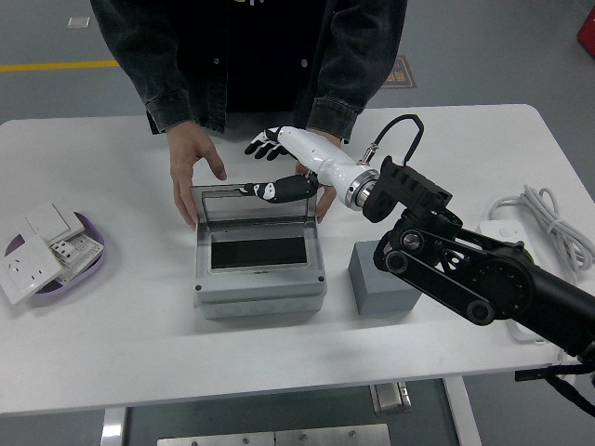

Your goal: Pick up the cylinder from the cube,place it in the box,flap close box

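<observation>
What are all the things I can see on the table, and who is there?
Grey metal box with open clear lid: one, grey, table middle.
Grey cube block: one, grey, right of the box.
White power strip with cable: one, white, far right.
Purple dish of white wall switches: one, left edge.
White table: one.
Person's hands: two, behind the box.
Robot's right hand: one, white and black, fingers spread over the lid.

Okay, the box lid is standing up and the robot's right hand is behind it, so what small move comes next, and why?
Probably swing the right hand toward the robot, tipping the lid down onto the box. The lid stands upright, the thumb lies against it, and the person's hands steady the box's far corners.
</observation>
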Controlling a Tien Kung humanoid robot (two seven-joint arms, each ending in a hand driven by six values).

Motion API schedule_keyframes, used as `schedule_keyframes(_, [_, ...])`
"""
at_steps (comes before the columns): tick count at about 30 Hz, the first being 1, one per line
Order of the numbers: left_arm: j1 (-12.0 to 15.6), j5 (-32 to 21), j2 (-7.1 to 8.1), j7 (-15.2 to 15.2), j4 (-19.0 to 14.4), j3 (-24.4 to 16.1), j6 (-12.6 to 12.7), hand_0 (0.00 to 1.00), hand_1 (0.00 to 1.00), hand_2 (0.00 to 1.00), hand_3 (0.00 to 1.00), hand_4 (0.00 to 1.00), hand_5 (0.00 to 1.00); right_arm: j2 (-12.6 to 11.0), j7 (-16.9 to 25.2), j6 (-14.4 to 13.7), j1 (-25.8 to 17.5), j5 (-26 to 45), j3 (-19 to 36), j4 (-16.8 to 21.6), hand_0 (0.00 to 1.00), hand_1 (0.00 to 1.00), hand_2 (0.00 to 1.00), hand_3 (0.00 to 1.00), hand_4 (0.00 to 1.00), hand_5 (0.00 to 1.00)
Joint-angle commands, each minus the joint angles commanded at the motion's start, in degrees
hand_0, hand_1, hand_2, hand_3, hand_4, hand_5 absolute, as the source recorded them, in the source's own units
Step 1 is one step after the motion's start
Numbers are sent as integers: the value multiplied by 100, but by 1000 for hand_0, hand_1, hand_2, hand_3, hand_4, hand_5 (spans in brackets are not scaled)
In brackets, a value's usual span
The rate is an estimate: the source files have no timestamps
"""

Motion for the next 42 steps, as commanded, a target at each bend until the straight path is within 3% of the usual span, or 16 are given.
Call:
schedule_keyframes(6, [-7, -2, -3, -9, 0, -2, 0, 636, 665, 590, 645, 728, 303, -339, -74, 14, -45, 46, -260, 505, 659, 645, 686, 714, 777, 369])
schedule_keyframes(12, [-11, -19, -1, -28, 0, 20, -3, 636, 665, 590, 644, 726, 301, -564, -36, -60, -210, 159, -458, 733, 647, 645, 685, 719, 782, 375])
schedule_keyframes(25, [-10, -355, 20, -189, 0, 382, -10, 636, 666, 590, 644, 723, 297, -1139, 202, -439, -713, 533, -614, 1593, 625, 637, 680, 721, 779, 385])
schedule_keyframes(31, [16, -411, 22, -199, 0, 434, -9, 635, 666, 590, 644, 719, 298, -1261, 595, -617, -819, 1090, -846, 1649, 608, 635, 678, 715, 775, 388])
schedule_keyframes(32, [18, -411, 23, -198, 0, 433, -9, 636, 666, 590, 644, 718, 296, -1263, 703, -604, -835, 1248, -942, 1597, 603, 628, 673, 709, 570, 331])
schedule_keyframes(36, [15, -407, 26, -201, 0, 420, -7, 636, 666, 590, 644, 718, 296, -1223, 1211, -477, -923, 2026, -1283, 1362, 603, 628, 673, 709, 570, 331])
schedule_keyframes(37, [15, -405, 26, -202, 0, 418, -7, 636, 666, 590, 644, 718, 296, -1211, 1309, -470, -945, 2181, -1300, 1337, 603, 628, 673, 709, 570, 331])
schedule_keyframes(38, [15, -402, 25, -203, 0, 414, -7, 636, 667, 590, 643, 715, 295, -1198, 1409, -469, -972, 2369, -1296, 1317, 595, 630, 673, 706, 500, 300])
schedule_keyframes(42, [14, -396, 23, -207, 0, 407, -7, 636, 667, 590, 643, 715, 295, -1178, 1555, -493, -1061, 2753, -1128, 1336, 595, 630, 673, 706, 500, 300])
